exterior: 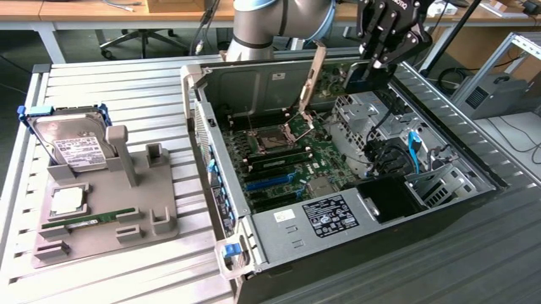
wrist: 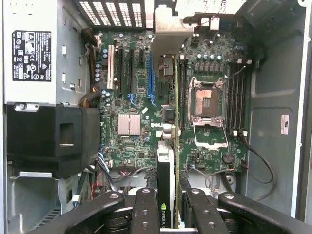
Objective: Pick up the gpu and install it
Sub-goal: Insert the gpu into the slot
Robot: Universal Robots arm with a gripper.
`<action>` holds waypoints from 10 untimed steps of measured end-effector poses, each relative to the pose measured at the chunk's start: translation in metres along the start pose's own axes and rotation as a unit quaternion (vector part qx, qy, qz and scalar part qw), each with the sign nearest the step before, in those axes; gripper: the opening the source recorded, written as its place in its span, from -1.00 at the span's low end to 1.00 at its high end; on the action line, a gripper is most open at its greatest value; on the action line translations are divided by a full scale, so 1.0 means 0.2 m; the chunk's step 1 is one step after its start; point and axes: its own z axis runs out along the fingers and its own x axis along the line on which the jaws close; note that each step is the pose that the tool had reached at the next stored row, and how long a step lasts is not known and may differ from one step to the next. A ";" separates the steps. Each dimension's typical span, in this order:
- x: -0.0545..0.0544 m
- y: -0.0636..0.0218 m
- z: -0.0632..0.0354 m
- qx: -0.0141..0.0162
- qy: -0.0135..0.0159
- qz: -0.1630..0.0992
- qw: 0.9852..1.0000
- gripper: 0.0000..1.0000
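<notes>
The gpu (exterior: 315,77) hangs above the open computer case (exterior: 473,174), over its far end, with my gripper (exterior: 369,68) shut on it. Its long silver bracket slants down toward the motherboard (exterior: 279,155). In the wrist view the gpu (wrist: 165,165) is seen edge-on between my fingers (wrist: 146,209), with the gripper (wrist: 168,214) shut on its near end. The card's black cooler edge and green board run away from the camera to the bracket near the case's back wall. Under it lie the motherboard (wrist: 136,97) and a blue slot (wrist: 151,73). The card is still clear of the board.
Beside the card's line is the open processor socket (wrist: 207,102). A power supply (exterior: 325,215) and a black shroud (wrist: 53,139) fill the case's other side. On the exterior view's left, a grey fixture (exterior: 161,190) carries a hard drive (exterior: 76,149) and a memory stick (exterior: 89,220).
</notes>
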 end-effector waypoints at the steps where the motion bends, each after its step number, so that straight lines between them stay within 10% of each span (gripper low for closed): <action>1: 0.00 0.000 0.001 0.000 0.000 0.004 1.000 -0.47; 10: 0.00 0.003 0.002 0.000 0.000 0.009 1.000 -0.47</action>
